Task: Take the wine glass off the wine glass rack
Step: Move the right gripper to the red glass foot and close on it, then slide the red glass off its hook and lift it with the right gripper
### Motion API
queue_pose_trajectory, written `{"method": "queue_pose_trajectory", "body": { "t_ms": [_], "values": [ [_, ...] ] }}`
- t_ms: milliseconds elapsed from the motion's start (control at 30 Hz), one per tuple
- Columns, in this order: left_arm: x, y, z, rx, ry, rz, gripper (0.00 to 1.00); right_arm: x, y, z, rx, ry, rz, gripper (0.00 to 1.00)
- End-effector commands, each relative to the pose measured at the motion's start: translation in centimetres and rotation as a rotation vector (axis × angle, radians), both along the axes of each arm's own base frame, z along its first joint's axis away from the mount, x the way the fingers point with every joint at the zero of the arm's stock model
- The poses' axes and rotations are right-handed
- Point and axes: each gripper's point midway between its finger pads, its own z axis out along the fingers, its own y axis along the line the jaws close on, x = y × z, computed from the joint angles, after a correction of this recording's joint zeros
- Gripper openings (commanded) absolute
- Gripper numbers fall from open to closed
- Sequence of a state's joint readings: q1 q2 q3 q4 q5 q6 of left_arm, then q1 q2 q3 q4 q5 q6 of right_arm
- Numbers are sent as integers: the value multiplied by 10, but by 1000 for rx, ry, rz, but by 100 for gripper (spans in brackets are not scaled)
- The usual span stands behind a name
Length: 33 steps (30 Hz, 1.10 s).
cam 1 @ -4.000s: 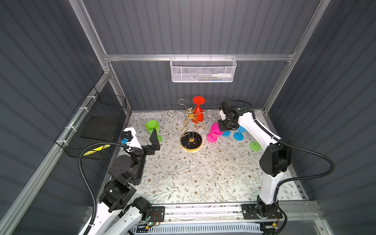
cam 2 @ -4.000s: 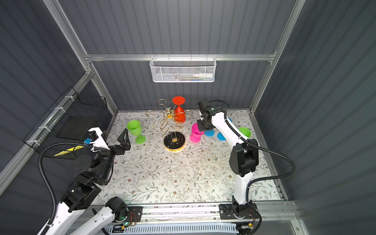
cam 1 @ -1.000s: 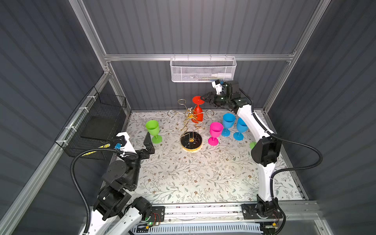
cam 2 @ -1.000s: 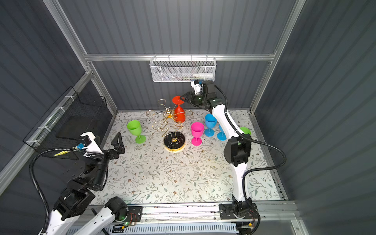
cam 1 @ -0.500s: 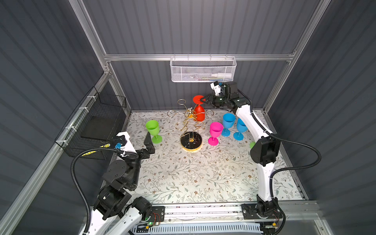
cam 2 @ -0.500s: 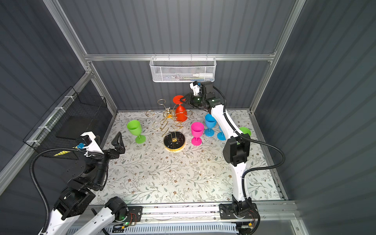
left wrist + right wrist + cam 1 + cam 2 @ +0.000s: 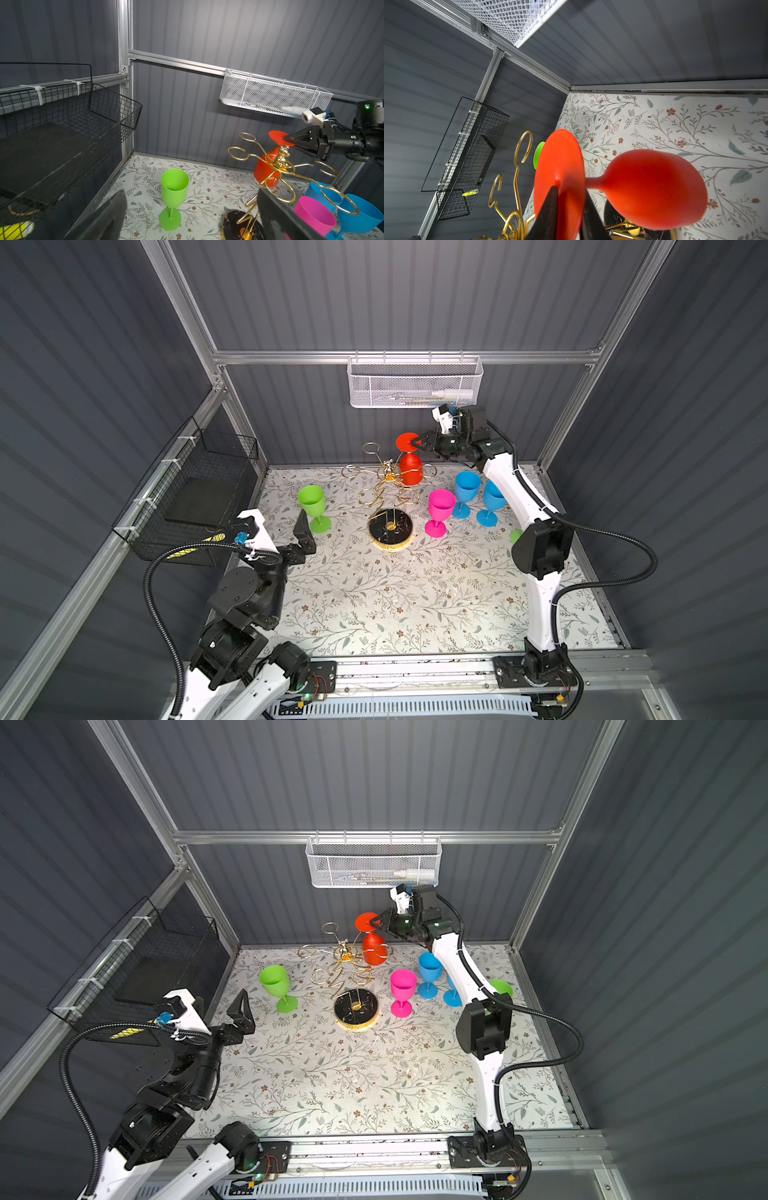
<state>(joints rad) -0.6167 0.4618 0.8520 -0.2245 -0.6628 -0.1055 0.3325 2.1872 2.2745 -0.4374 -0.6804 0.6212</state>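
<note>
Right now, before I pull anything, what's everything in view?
wine glass rack: 1, gold, black base, mid-table
wine glass: 1, red, hanging inverted on it
green glasses: 2, green, one left of rack, other half-hidden behind right arm
pink glass: 1, pink, right of rack
blue glasses: 2, blue, right of pink glass
mesh basket: 1, white, back wall
wire basket: 1, black, left wall
left hand: 1, black, open, empty
right hand: 1, black, shut on glass foot
</note>
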Motion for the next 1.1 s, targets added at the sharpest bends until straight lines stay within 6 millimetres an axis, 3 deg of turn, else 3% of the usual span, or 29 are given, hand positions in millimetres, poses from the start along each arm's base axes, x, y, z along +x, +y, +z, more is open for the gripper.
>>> {"method": "queue_pose_trajectory", "body": {
  "t_ms": [0,467,767,1067],
  "values": [
    [-9,9,15,-23,-34,14,99,-6,-4,28,11,-55,-4,19],
    [-9,6,19,-24,-40,2,99,-13,-2,48,74,-64,26,1],
    [-4,1,20,-22,-40,-14,99,-25,0,60,118,-67,58,0],
    [-2,-3,22,-21,-43,-25,99,-38,4,58,130,-35,92,0]
  ]
}}
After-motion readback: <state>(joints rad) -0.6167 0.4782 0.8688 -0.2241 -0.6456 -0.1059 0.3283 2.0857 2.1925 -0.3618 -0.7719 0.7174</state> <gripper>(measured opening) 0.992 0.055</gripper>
